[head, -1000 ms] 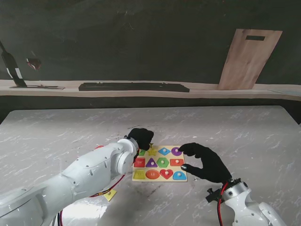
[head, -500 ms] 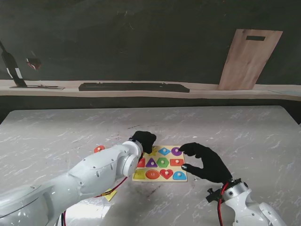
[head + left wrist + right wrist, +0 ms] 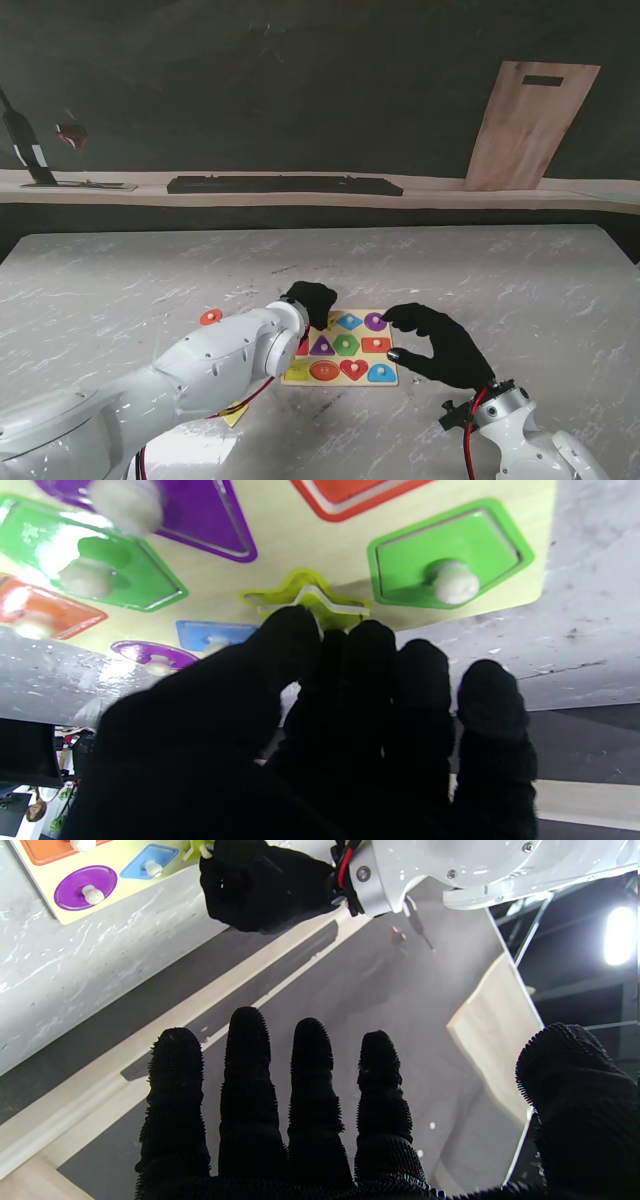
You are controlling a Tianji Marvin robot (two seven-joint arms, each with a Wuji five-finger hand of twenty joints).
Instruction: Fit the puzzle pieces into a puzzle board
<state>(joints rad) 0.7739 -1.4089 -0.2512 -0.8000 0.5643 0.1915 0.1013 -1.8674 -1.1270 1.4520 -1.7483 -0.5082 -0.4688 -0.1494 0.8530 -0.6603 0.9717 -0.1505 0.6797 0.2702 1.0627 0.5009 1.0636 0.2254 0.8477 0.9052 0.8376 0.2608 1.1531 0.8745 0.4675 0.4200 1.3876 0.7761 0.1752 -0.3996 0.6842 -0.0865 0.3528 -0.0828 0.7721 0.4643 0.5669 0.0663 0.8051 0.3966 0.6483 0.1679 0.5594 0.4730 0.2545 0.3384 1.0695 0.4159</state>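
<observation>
The puzzle board [image 3: 340, 382] lies at the table's middle with coloured knobbed pieces seated in it. My left hand [image 3: 312, 299] is at the board's far edge, fingertips pinched on the yellow star piece [image 3: 320, 600], which sits tilted over its star recess beside the green pentagon [image 3: 450, 562]. The board [image 3: 300, 545] takes up the upper part of the left wrist view. My right hand [image 3: 440, 345] hovers at the board's right edge, fingers curled apart and holding nothing. In the right wrist view, that hand [image 3: 300, 1120] is spread, with my left hand [image 3: 260, 885] beyond it.
An orange round piece [image 3: 210, 317] lies on the table left of the board, and a yellow piece [image 3: 233, 413] nearer to me beside my left arm. A wooden plank [image 3: 530, 125] leans at the back right; a black bar [image 3: 285, 185] rests on the ledge.
My left hand has slid a little to the right along the board's far edge, uncovering the orange round piece on the table. The right hand has stayed put.
</observation>
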